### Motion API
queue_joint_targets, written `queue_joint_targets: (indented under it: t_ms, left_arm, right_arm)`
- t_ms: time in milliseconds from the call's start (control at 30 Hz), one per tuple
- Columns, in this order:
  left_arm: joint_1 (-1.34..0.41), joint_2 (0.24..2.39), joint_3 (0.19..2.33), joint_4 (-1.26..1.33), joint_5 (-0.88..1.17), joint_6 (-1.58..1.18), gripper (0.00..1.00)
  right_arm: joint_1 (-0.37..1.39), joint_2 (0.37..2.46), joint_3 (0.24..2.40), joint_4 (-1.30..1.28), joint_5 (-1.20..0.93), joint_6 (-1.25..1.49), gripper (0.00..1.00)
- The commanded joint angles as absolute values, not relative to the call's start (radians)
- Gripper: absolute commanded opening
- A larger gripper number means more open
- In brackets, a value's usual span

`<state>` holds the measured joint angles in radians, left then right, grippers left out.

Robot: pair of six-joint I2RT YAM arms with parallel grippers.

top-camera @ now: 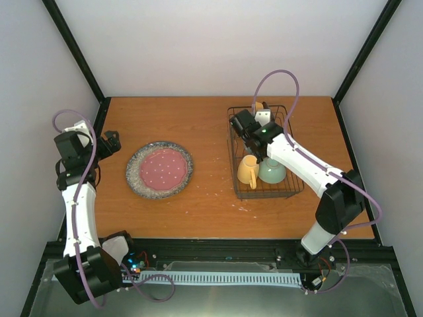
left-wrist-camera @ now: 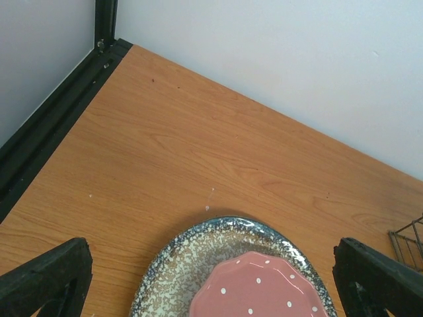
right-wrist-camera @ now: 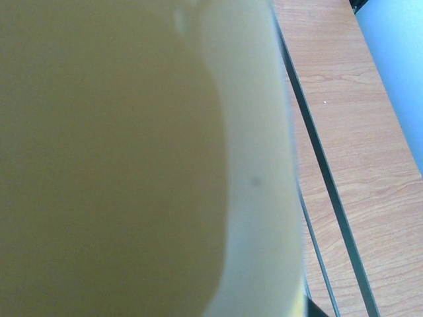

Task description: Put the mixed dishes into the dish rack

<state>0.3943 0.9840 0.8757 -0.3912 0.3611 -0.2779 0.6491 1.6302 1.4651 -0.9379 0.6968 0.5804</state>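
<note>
The dish rack point(top-camera: 295, 187), a dark wire basket, stands at the right of the table. In it are a yellow mug point(top-camera: 247, 172) and a pale green cup point(top-camera: 272, 172) turned upside down. My right gripper point(top-camera: 255, 152) is above the rack and looks shut on a dish. The yellowish dish point(right-wrist-camera: 132, 158) fills the right wrist view and hides the fingers. A speckled plate point(top-camera: 135, 173) with a pink dotted plate point(top-camera: 163, 168) on it lies left of centre. My left gripper point(top-camera: 111, 142) hangs open just left of them, its fingers point(left-wrist-camera: 46, 281) wide apart.
Black frame posts and white walls close in the table on three sides. The rack's wires point(right-wrist-camera: 325, 181) run beside the yellowish dish, with bare wood to their right. A corner of the rack point(left-wrist-camera: 410, 241) shows at the right edge of the left wrist view.
</note>
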Motion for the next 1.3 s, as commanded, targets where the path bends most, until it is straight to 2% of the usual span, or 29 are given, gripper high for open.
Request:
queue_joint_targets:
  t_ms: [0, 367, 1100, 1167, 1267]
  left_arm:
    - [0.392, 0.978, 0.885, -0.370, 0.342, -0.257, 1.00]
    - [0.392, 0.987, 0.884, -0.363, 0.324, -0.247, 1.00]
    - [0.391, 1.013, 0.886, -0.353, 0.317, -0.239, 1.00]
    - [0.392, 1.011, 0.886, -0.356, 0.318, -0.239, 1.00]
    - [0.392, 1.008, 0.887, -0.361, 0.319, -0.240, 1.00]
  right_arm:
    - [0.639, 1.637, 1.479, -0.805, 0.777, 0.570, 0.03]
    - [0.617, 1.736, 1.539, -0.759, 0.748, 0.512, 0.03]
    - [0.556, 1.919, 1.506, -0.750, 0.644, 0.514, 0.03]
    - [0.555, 1.929, 1.510, -0.766, 0.642, 0.528, 0.12]
    - [0.555, 1.924, 1.510, -0.776, 0.645, 0.541, 0.36]
